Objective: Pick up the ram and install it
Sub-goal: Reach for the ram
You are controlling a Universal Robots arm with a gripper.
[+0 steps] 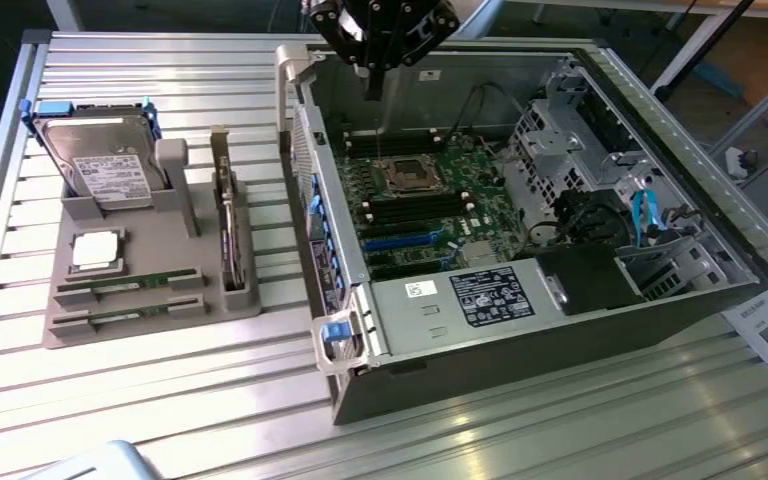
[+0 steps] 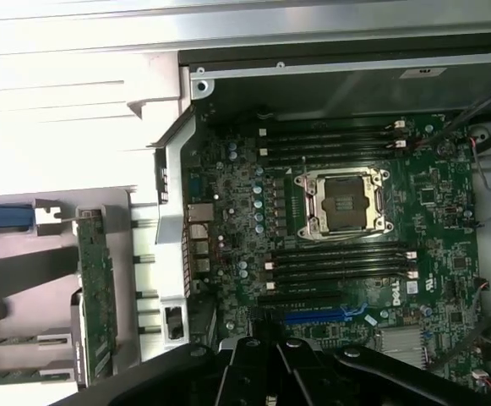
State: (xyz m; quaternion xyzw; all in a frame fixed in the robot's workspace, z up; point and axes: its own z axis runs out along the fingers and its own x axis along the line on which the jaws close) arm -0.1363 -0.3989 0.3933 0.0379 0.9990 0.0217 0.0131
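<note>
The pincer (image 1: 376, 90) hangs pinched shut and empty above the open computer case (image 1: 651, 300). The ram sticks (image 1: 131, 283) sit slotted in their grey holder (image 1: 157, 240), presumably for easy gripping.

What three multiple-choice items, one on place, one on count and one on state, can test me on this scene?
1. Where are the ram sticks? A in the holder; B in the motherboard; C on the table.
2. How many ram sticks are there? A one; B two; C four.
3. The gripper is: A wide open; B shut on a ram stick; C shut, empty.
Key: 1 A, both sit in the holder's slots. 2 B, two green sticks lie side by side. 3 C, it is closed with nothing in it.
</note>
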